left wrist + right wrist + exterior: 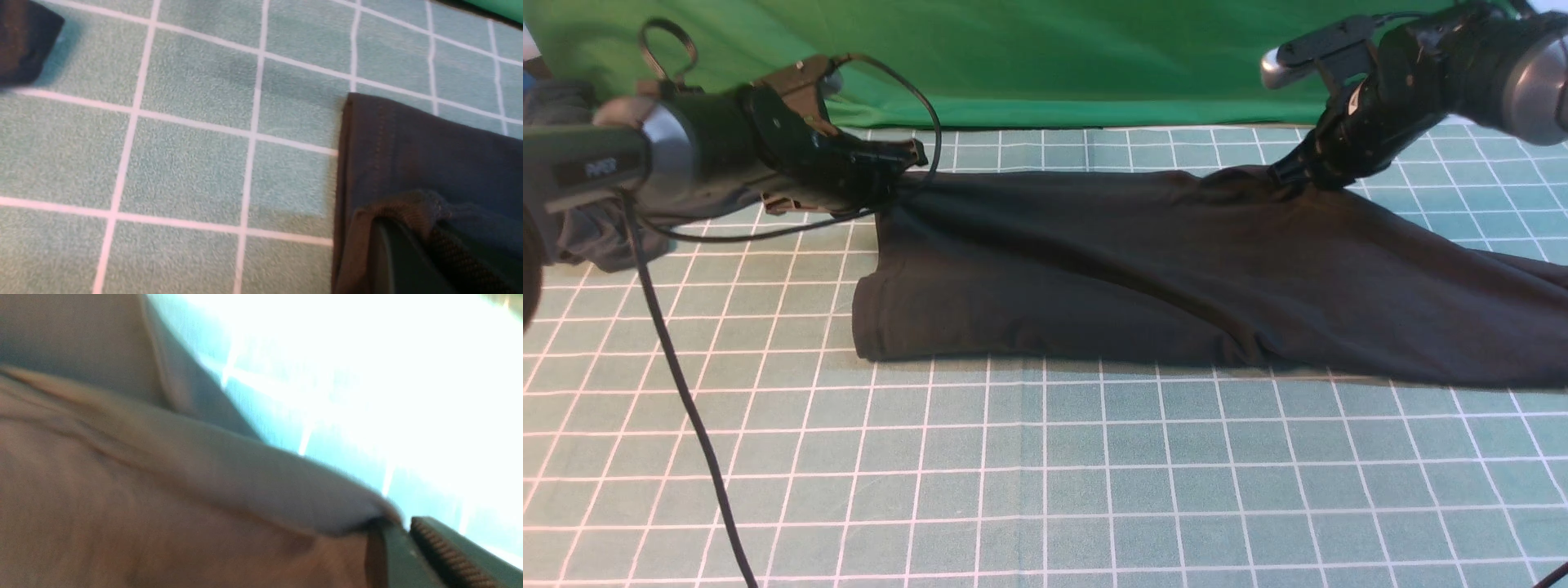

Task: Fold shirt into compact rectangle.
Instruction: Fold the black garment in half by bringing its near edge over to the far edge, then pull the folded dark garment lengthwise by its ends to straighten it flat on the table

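The black cotton shirt (1176, 278) is clamped at 10 o'clock by the left gripper (913, 157); the right gripper (1284, 175) state cannot be determined.

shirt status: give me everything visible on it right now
The shirt is black, soft knit, no print showing. It lies folded lengthwise in a long band across the grid mat, stitched hem at its left end. The left gripper pinches its far left corner; the right gripper meets a raised peak on its far edge, grip unclear.

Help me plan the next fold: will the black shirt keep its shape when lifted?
Probably not: the shirt drapes in soft creases, so likely floppy. Its thin fabric bunches around the left fingers, suggesting lightness.
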Controlling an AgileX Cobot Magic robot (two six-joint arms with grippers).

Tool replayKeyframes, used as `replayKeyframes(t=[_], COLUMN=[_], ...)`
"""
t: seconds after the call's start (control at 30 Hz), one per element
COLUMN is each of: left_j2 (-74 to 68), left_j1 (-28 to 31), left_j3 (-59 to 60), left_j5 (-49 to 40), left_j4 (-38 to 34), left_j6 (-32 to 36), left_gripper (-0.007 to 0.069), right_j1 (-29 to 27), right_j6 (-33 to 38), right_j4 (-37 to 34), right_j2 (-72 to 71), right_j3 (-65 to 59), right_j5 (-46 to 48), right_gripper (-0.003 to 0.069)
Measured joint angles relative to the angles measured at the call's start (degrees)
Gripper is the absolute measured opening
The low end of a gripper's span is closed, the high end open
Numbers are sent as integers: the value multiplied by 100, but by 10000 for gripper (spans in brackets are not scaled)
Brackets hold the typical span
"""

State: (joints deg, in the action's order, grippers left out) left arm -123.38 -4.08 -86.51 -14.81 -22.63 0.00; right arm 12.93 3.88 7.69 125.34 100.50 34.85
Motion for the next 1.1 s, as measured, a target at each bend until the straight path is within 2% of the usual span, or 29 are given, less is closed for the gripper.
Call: replayKeyframes(t=[0.1,0.13,0.17,0.23,0.33,0.4,0.47,0.5,0.57,0.63,0.7,0.73,0.77,0.83,1.0,1.1], left_j2=[-62,-62,-62,-30,89,221,357,368,482,501,508,508,520,520,571,762], left_j1=[0,0,5,33,165,247,324,338,372,377,364,359,347,347,347,244], left_j3=[0,0,-18,-98,-494,-839,-1281,-1372,-1962,-2314,-2515,-2560,-2614,-2626,-2301,-1569], left_j5=[288,308,457,548,477,234,-287,-361,-1594,-2616,-3612,-3812,-4552,-5103,-5430,-5442], left_j4=[-10,-11,-21,-21,-21,0,0,0,7,12,19,19,27,80,174,161], left_j6=[0,0,0,0,0,0,0,0,37,0,0,-32,-70,-106,-147,-150], left_gripper=[31,36,65,111,221,288,357,370,426,448,454,454,451,440,393,356], right_j1=[-11,-11,-18,-29,-31,-35,-35,-35,-35,-35,-60,-68,-189,-453,-1341,-1890], right_j6=[0,0,0,0,0,0,6,6,119,256,397,402,414,414,557,702], right_j4=[39,39,45,68,207,317,371,379,415,415,409,409,329,108,-879,-1437], right_j2=[70,70,70,28,-173,-402,-676,-706,-1121,-1324,-1495,-1527,-1658,-1901,-2368,-2466], right_j3=[0,0,0,0,83,225,390,405,518,526,526,526,459,149,-827,-1538], right_j5=[-357,-366,-407,-376,-6,340,762,806,1499,1976,2687,2757,3169,3321,3444,3508], right_gripper=[225,233,294,363,392,360,276,265,104,48,25,22,16,13,12,12])
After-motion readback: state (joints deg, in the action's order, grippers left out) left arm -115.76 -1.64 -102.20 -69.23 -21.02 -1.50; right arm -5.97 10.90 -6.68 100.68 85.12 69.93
